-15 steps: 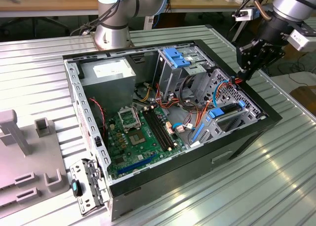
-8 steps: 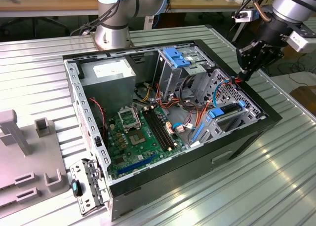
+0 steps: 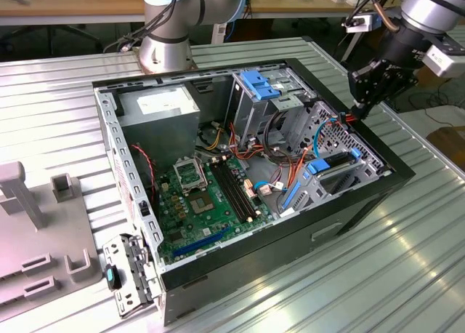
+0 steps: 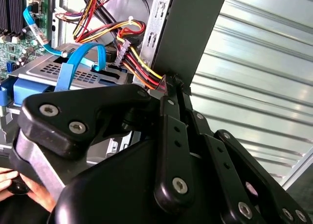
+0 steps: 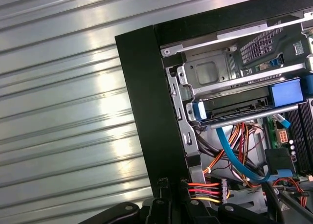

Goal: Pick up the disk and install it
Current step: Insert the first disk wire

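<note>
The flat dark-grey disk with blue rails (image 5: 234,105) lies slotted in the black computer case's (image 3: 290,240) bay, seemingly installed. The black gripper (image 3: 357,109), fingers closed on the red and yellow cables, hangs over the wall at the exterior view's right.

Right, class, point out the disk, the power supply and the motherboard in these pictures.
the disk (image 5: 234,105), first wrist view, on its dark edge between its blue end tabs.
the power supply (image 3: 156,109), exterior view, on its silver top face.
the motherboard (image 3: 182,211), exterior view, on bare green board.
</note>
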Robot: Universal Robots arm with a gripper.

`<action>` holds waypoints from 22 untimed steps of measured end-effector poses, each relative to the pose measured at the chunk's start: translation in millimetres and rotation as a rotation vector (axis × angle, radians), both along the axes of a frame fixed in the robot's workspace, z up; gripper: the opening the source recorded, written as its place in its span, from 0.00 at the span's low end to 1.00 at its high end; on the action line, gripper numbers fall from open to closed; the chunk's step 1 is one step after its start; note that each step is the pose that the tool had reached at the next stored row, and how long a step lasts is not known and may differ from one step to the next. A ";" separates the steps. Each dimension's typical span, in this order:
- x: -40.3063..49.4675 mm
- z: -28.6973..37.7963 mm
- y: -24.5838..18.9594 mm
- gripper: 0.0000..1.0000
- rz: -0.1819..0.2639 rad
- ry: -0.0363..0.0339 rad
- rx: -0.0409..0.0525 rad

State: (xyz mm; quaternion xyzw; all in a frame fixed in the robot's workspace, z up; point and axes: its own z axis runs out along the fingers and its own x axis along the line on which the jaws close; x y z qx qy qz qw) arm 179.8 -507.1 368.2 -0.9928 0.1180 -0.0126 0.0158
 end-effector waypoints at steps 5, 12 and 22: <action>0.0 3.3 0.0 0.17 -0.022 0.0068 -0.0003; 0.1 3.6 0.0 0.17 -0.135 0.0078 -0.0106; -2.0 3.5 -1.5 0.17 -0.163 0.0079 -0.0138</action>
